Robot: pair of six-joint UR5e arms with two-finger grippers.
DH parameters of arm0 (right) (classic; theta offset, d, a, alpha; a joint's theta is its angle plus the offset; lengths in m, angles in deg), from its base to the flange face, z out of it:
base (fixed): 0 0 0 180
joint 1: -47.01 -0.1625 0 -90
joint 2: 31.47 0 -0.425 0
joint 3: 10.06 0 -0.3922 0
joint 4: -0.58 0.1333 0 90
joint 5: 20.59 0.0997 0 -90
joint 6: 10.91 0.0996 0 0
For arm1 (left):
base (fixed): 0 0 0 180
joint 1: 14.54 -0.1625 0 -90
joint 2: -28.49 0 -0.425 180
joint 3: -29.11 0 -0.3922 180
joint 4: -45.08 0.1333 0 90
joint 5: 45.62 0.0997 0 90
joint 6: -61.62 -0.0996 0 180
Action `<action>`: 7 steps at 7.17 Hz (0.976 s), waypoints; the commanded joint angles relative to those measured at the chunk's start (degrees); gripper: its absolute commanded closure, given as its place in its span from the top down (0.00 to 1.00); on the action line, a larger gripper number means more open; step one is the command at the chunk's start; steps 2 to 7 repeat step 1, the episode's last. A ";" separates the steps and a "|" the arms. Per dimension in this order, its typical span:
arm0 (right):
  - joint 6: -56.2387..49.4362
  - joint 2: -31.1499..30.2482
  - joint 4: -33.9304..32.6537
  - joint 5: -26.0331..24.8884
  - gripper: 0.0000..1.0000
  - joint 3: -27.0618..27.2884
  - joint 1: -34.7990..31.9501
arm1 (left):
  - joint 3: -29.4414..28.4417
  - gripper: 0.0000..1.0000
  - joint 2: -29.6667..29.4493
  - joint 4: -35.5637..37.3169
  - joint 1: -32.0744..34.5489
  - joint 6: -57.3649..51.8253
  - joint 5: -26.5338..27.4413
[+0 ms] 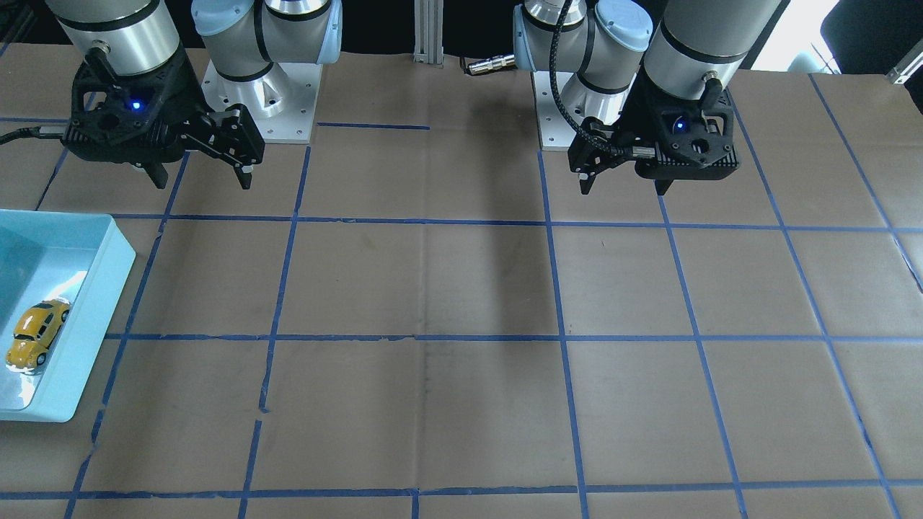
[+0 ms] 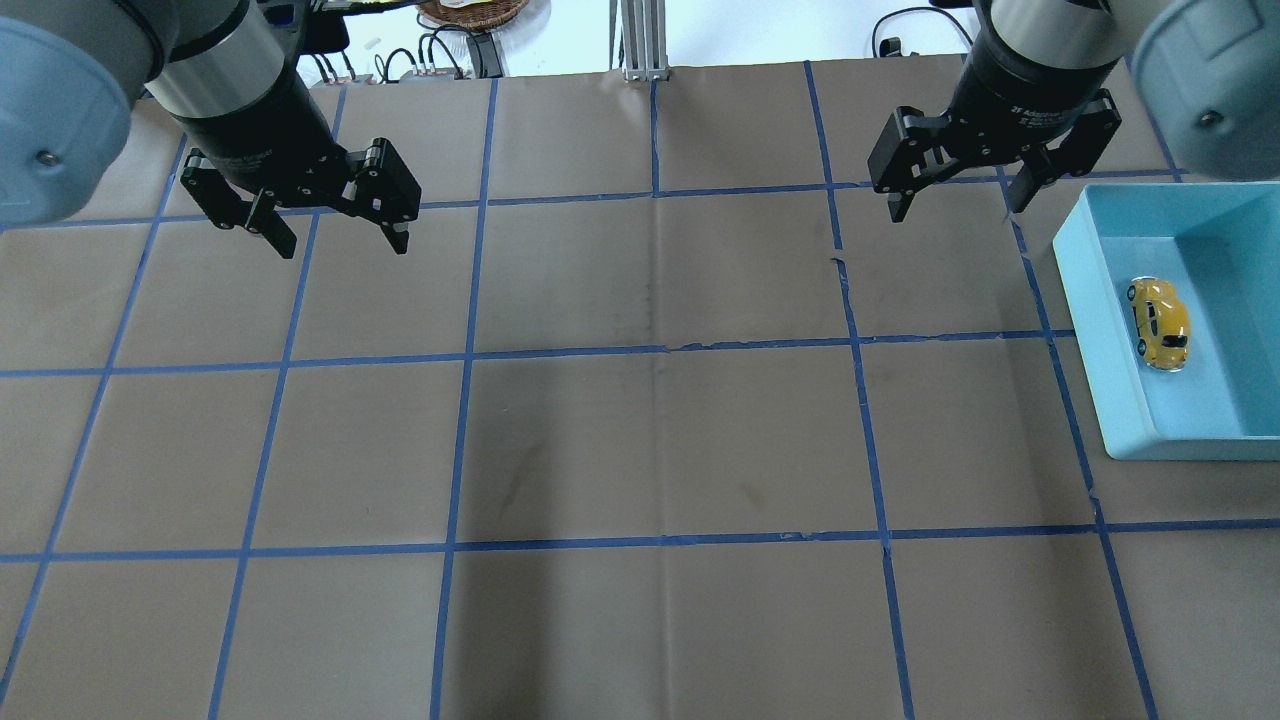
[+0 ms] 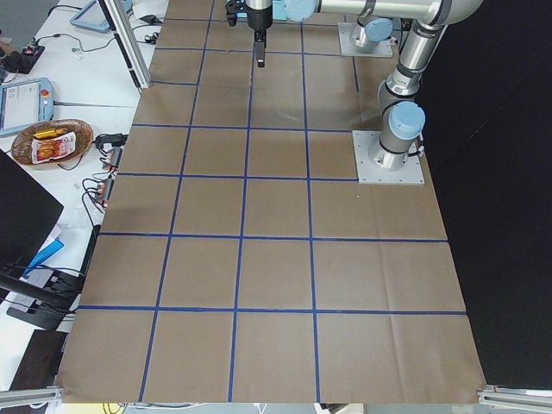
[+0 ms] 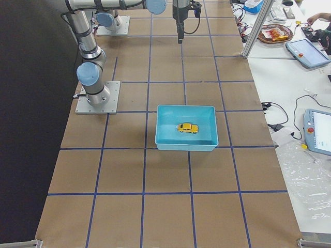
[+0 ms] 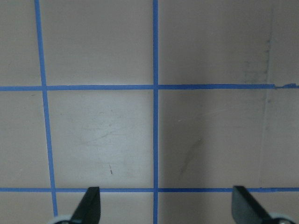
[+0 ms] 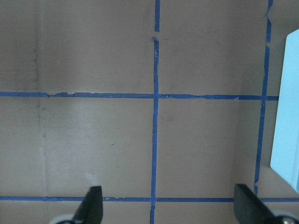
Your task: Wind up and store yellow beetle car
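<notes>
The yellow beetle car (image 2: 1160, 322) lies inside a light blue bin (image 2: 1090, 320) at the table's right side, close to the bin's inner wall; it also shows in the front view (image 1: 37, 333) and in the right side view (image 4: 187, 127). My right gripper (image 2: 955, 210) hangs open above the table, just beyond the bin's far left corner, with nothing in it. My left gripper (image 2: 340, 240) hangs open and empty over the far left of the table. Both wrist views show spread fingertips (image 5: 91, 205) (image 6: 93, 205) over bare paper, the right one also the bin's edge.
Brown paper with a blue tape grid (image 2: 660, 350) covers the table. The arm bases (image 1: 259, 101) (image 1: 570, 108) stand at the robot's edge. The bin's edge (image 6: 287, 107) shows at the right of the right wrist view. Side desks hold pendants (image 4: 310, 51) and cables.
</notes>
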 commanded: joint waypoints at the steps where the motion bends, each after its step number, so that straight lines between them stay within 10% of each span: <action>1: -0.02 0.01 -0.03 -0.01 0.99 -0.05 0.01 | -0.09 1.00 -0.13 0.03 0.00 0.00 0.00; 7: -0.02 0.01 -0.03 -0.01 0.99 -0.05 0.01 | -0.09 1.00 -0.13 0.03 0.00 0.00 0.00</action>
